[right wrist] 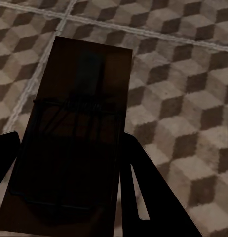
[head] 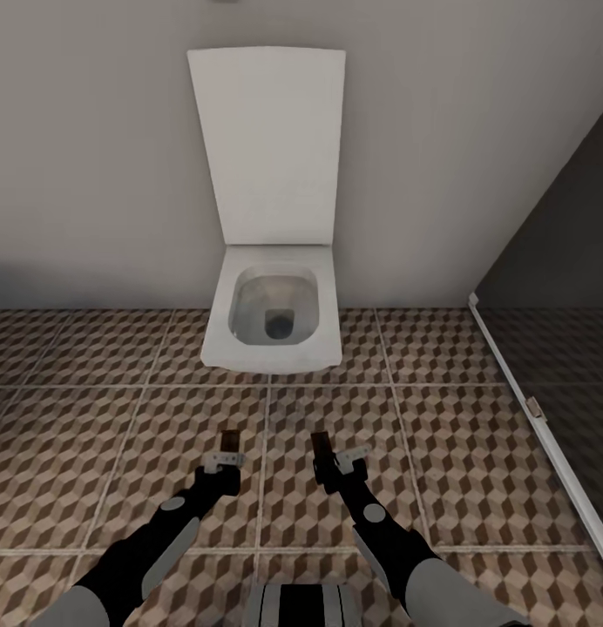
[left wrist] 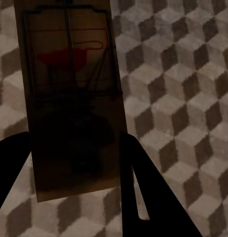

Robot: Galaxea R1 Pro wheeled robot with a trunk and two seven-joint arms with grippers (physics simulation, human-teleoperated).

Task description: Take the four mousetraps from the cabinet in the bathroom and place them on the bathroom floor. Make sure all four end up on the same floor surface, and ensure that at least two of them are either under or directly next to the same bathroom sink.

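Carrying one mousetrap (left wrist: 72,94) in your left pincer (head: 225,453) and another mousetrap (right wrist: 77,133) in your right pincer (head: 336,460), each clamped by its end, keeps both boards flat. You face the toilet (head: 271,322); the floor (head: 458,435) here has no sink, so don't drop yet.

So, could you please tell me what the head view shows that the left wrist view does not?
The head view alone takes in the white toilet with its raised lid, the grey wall, a dark glass panel and both arms, the right gripper shut on a second mousetrap. The left wrist view alone shows the first mousetrap's wire frame and red spot close up. Both show the left gripper shut on that mousetrap above the cube-patterned bathroom floor.
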